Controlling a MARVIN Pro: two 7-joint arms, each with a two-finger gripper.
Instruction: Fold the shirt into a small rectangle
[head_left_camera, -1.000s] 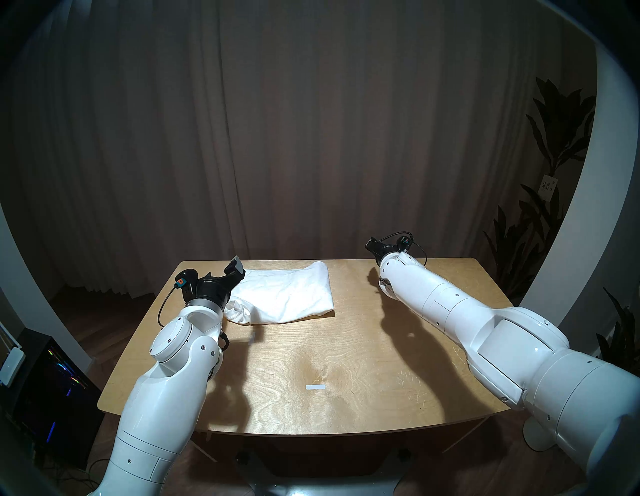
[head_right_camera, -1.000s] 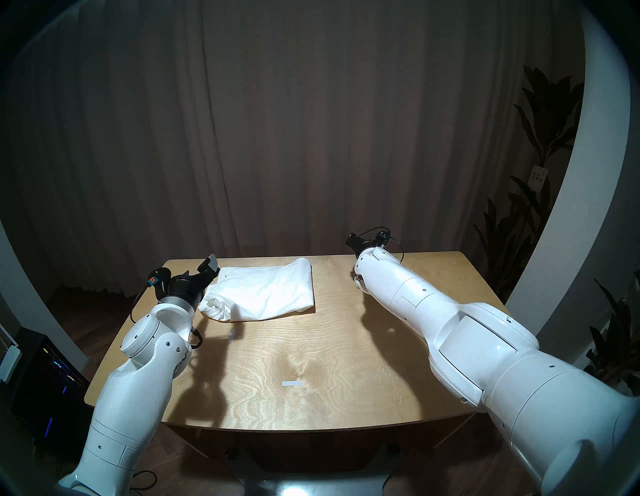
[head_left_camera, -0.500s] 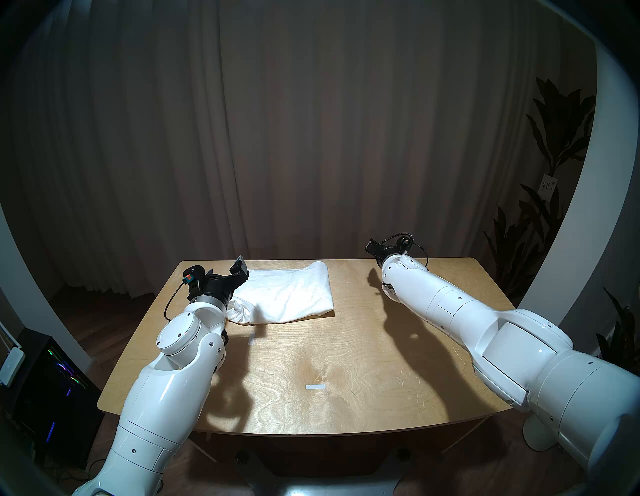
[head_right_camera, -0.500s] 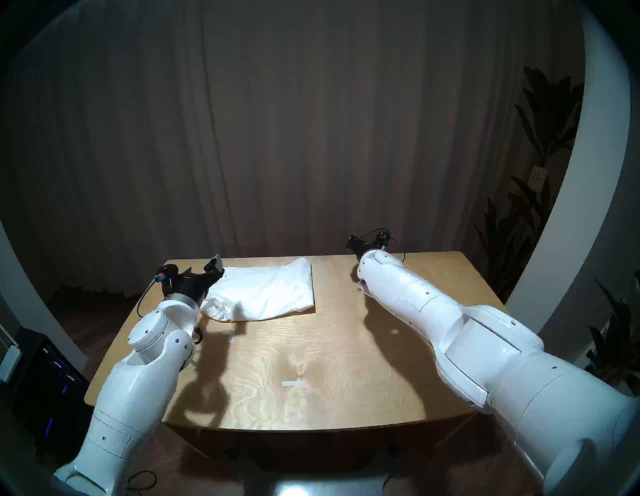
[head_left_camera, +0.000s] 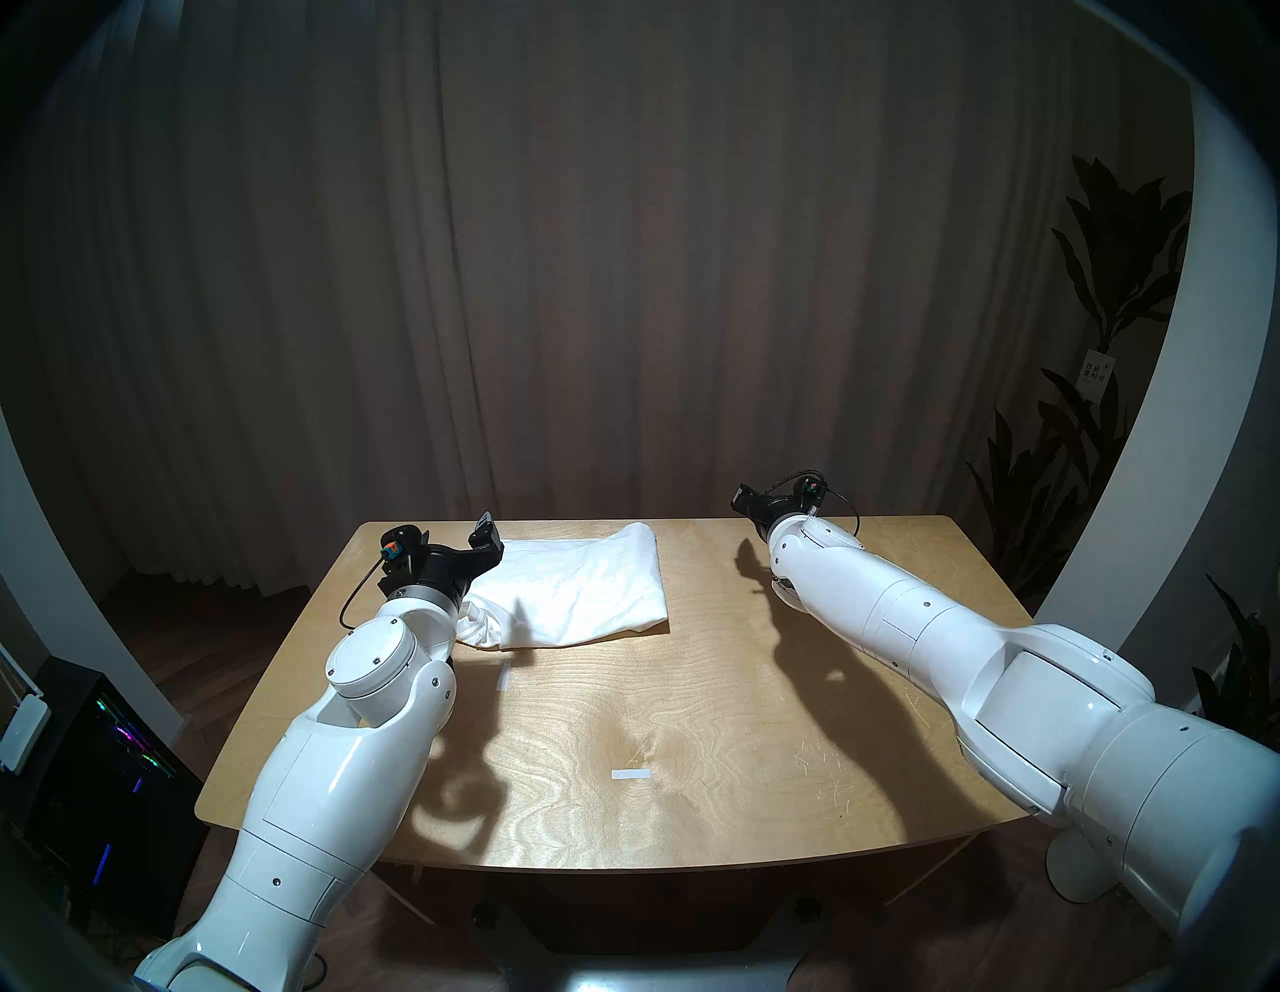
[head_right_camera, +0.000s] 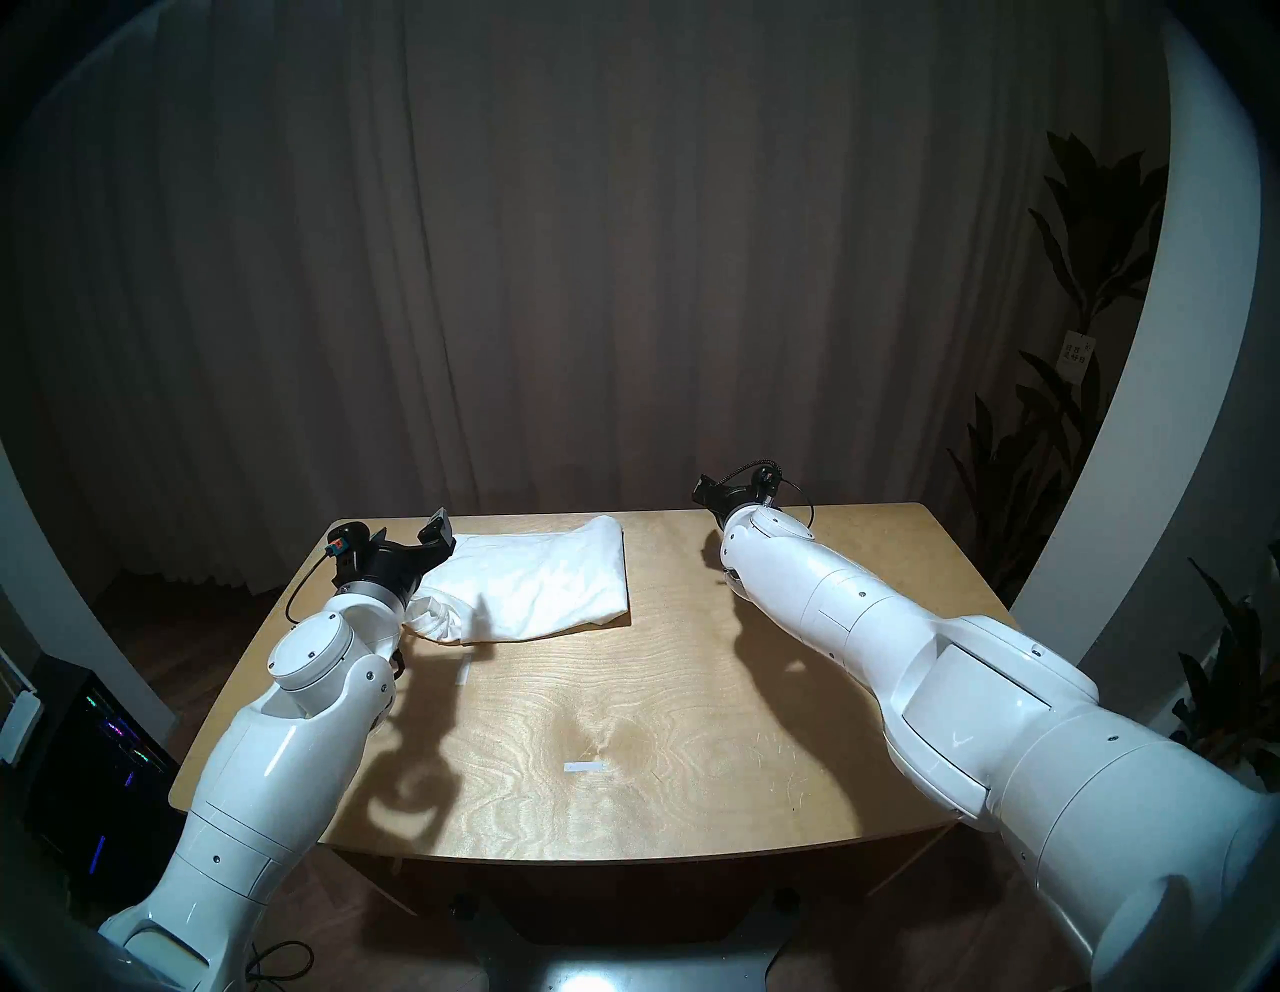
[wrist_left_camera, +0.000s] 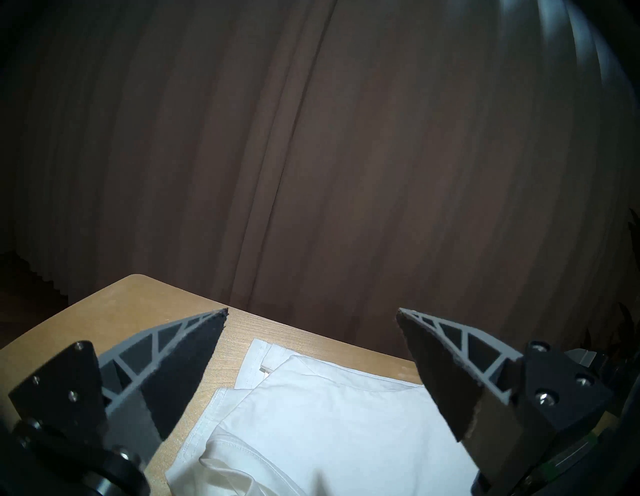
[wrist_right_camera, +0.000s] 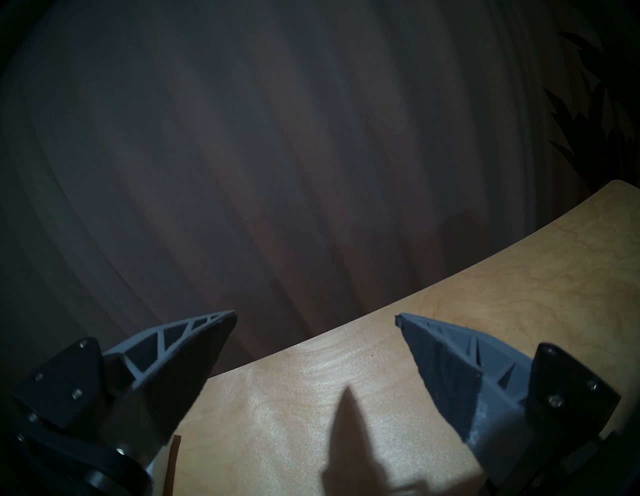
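The white shirt (head_left_camera: 582, 589) (head_right_camera: 540, 582) lies folded into a rough rectangle on the far left-centre of the wooden table (head_left_camera: 692, 727), with a bunched sleeve at its near left corner. My left gripper (head_left_camera: 479, 551) (head_right_camera: 435, 539) hovers open well above the shirt's left edge. The left wrist view shows the shirt (wrist_left_camera: 329, 415) below and between the spread fingers of the left gripper (wrist_left_camera: 311, 311), which hold nothing. My right gripper (head_left_camera: 744, 500) (head_right_camera: 706, 488) (wrist_right_camera: 315, 315) is open and empty above the table's far edge, well to the right of the shirt.
Two small white tape strips lie on the table, one (head_left_camera: 631, 774) near the front centre and one (head_left_camera: 504, 677) just in front of the shirt. A dark curtain hangs behind. A plant (head_left_camera: 1080, 415) stands at the right and a lit computer case (head_left_camera: 104, 762) on the floor at the left.
My left arm has swung forward and to the right, bringing its open gripper closer over the shirt's left edge. The right arm has shifted slightly right. The shirt has not moved.
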